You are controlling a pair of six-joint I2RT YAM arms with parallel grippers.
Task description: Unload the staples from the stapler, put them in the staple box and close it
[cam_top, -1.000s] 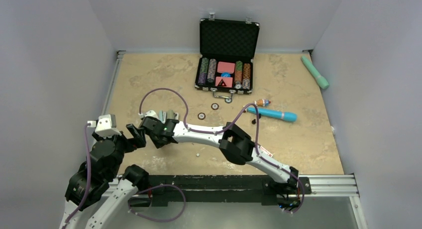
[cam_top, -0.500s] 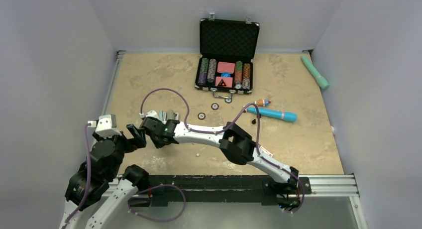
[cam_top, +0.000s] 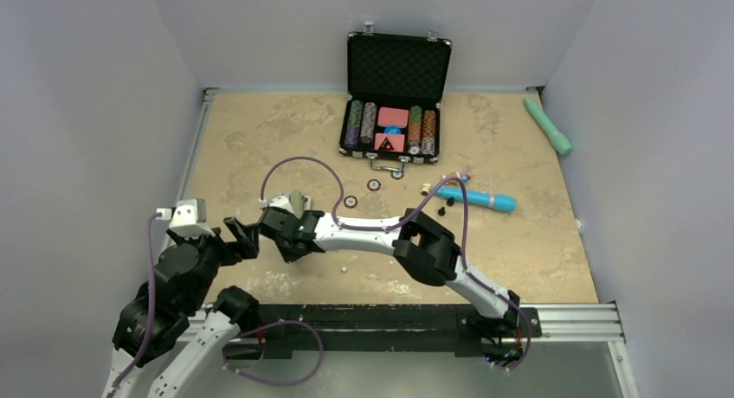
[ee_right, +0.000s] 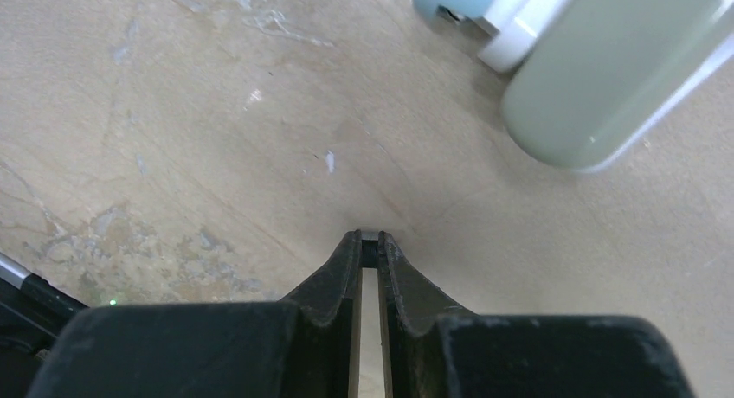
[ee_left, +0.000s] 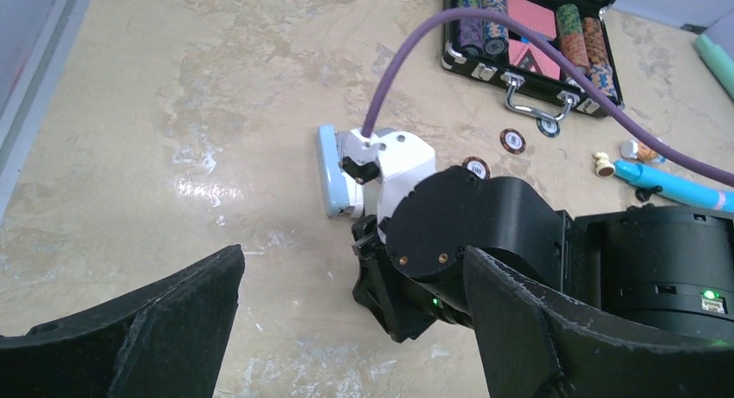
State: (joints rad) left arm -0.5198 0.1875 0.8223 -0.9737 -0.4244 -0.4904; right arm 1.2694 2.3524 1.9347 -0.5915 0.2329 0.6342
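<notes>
The stapler [cam_top: 292, 199] lies on the tan table, pale green with a blue and white end. In the right wrist view its green body [ee_right: 606, 78] lies at the top right. In the left wrist view its blue end [ee_left: 333, 169] shows behind the right wrist. My right gripper [ee_right: 370, 235] is just near of the stapler, tips close above the table. It is shut on a small grey strip of staples [ee_right: 370, 236] held at the very tips. In the top view the right gripper [cam_top: 292, 253] points down. My left gripper [ee_left: 353, 255] is wide open and empty, just left of the right wrist [cam_top: 290, 229].
An open black poker chip case [cam_top: 396, 99] stands at the back. Loose chips [cam_top: 373, 185], a blue pen-like tool [cam_top: 474, 197] and small bits lie in front of it. A green tool [cam_top: 548, 125] lies far right. A small white bit [cam_top: 344, 267] lies near the right arm.
My right gripper has moved right and toward the near edge, away from the stapler. The left gripper has shifted slightly right.
</notes>
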